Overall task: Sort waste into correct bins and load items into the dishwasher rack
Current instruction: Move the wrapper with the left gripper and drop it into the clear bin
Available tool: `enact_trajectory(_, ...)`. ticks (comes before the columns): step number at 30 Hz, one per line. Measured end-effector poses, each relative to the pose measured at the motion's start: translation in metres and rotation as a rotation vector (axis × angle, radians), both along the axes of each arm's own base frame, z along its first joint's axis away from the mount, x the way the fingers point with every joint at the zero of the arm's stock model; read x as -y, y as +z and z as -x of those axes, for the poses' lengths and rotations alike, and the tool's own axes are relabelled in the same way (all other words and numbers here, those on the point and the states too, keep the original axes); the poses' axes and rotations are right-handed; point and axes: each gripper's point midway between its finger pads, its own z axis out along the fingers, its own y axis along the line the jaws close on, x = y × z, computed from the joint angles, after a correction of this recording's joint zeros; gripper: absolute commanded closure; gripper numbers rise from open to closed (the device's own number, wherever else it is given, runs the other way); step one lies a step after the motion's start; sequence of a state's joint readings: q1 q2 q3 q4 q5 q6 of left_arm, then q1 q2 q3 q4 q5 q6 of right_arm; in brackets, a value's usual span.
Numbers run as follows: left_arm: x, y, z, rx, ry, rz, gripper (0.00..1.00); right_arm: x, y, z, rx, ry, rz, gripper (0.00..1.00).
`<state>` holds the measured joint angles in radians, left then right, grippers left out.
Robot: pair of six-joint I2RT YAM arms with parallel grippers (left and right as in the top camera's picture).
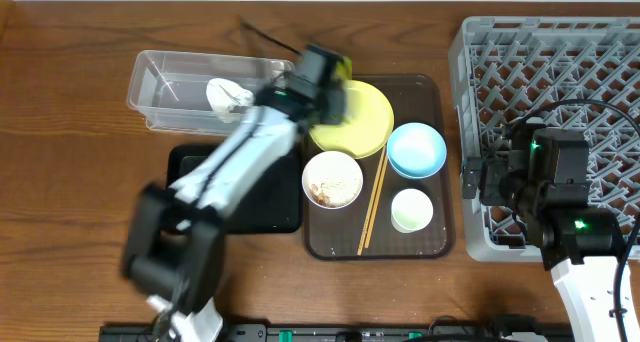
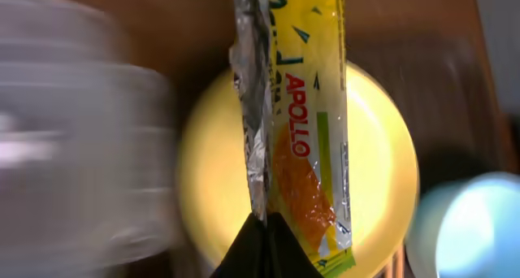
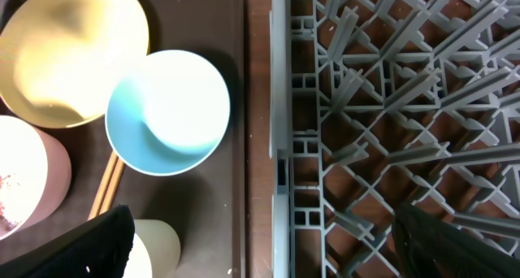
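Overhead, the left arm (image 1: 240, 162) reaches across the surface to the yellow plate (image 1: 365, 117) on the brown tray (image 1: 430, 92). Its jaws are closed tight on one end of the wrapper (image 2: 305, 132), a yellow and orange foil packet that hangs just above the plate. The right jaws stand wide open, holding nothing, over the left edge of the rack (image 3: 390, 107). A clear tub (image 1: 160, 87) sits left of the plate with white paper (image 1: 225, 94) in it. A black tray (image 1: 182, 160) lies nearer the robot, partly under the arm. The step appears to be binning the wrapper. To do it well, lift it clear of the plate, carry it fully over the tub wall, and lower it inside before opening, since light foil can cling or drift.
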<state>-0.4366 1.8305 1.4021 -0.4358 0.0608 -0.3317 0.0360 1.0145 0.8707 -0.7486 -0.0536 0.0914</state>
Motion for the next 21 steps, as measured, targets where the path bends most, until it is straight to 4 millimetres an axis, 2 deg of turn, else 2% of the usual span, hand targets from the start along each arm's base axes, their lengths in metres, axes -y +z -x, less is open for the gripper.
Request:
enact_trajectory(2, -0.039, 0.026, -0.005, 0.027, 0.149, 0.001, 0.94, 0.000, 0.000, 0.000, 0.000, 0.000, 0.000, 0.01)
enact_trajectory(5, -0.094, 0.042, -0.009, 0.025, 0.376, 0.031, 0.94, 0.000, 0.000, 0.000, 0.000, 0.000, 0.000, 0.01)
enact_trajectory(8, -0.138, 0.032, -0.004, -0.041, 0.588, 0.058, 0.94, 0.000, 0.000, 0.000, 0.000, 0.000, 0.000, 0.01)
enact_trajectory(10, -0.158, 0.023, -0.002, -0.080, 0.710, 0.083, 0.93, 0.000, 0.000, 0.000, 0.000, 0.000, 0.000, 0.01)
enact_trajectory(11, -0.165, 0.020, -0.002, -0.092, 0.761, 0.098, 0.90, 0.000, 0.000, 0.000, 0.000, 0.000, 0.000, 0.01)
enact_trajectory(13, -0.171, 0.015, -0.003, -0.101, 0.822, 0.121, 0.72, 0.000, 0.000, 0.000, 0.000, 0.000, 0.000, 0.01)
enact_trajectory(18, -0.172, 0.008, -0.006, -0.113, 0.882, 0.153, 0.62, 0.000, 0.000, 0.000, 0.000, 0.000, 0.000, 0.01)
enact_trajectory(21, -0.168, 0.010, -0.011, -0.098, 0.851, 0.168, 0.62, 0.000, 0.000, 0.000, 0.000, 0.000, 0.000, 0.01)
